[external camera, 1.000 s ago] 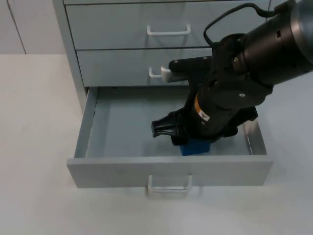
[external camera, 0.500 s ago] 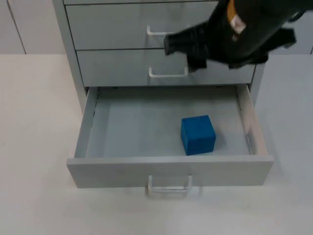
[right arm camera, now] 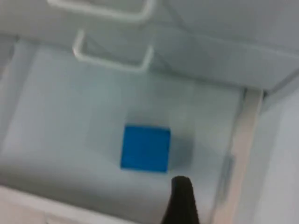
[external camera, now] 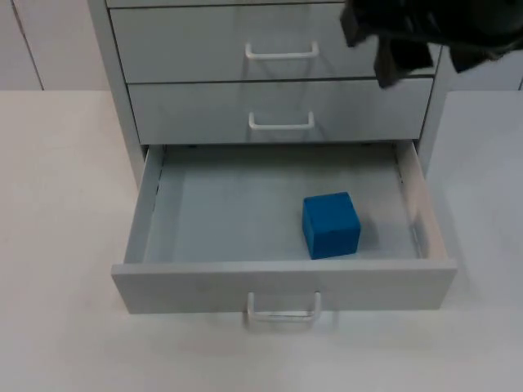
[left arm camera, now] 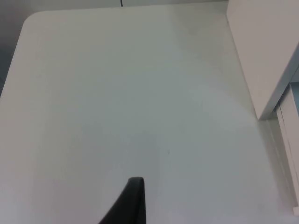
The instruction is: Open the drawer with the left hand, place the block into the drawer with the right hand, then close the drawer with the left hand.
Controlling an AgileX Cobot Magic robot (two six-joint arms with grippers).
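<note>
A: One block (external camera: 330, 224) (blue, cube-shaped) is seen lying on the floor of the open bottom drawer (external camera: 221, 212). It is placed right of the drawer's middle, near the front panel, and is touched by nothing.

B: How is the drawer itself presented?

A: It is drawn fully out of the grey cabinet (external camera: 122, 122), with its front handle (external camera: 283, 309) turned toward the camera. Two closed drawers are stacked above it, each fitted with a white handle; the lower of these handles (external camera: 281, 123) is set just above the open cavity.

B: Where is the right gripper located?

A: The right gripper (external camera: 392, 37) is seen in the top view as a dark, blurred mass high against the upper cabinet front, well apart from the block. In the right wrist view the block (right arm camera: 145, 148) is looked down upon inside the drawer, with one black fingertip (right arm camera: 182, 200) at the edge. The jaws are partly open.

B: And the left gripper?

A: A single fingertip (left arm camera: 128, 203) of the left gripper is shown in the left wrist view, held over the bare white table (left arm camera: 117, 102) beside the cabinet's corner (this arm is waiting). The state of its jaws cannot be told.
</note>
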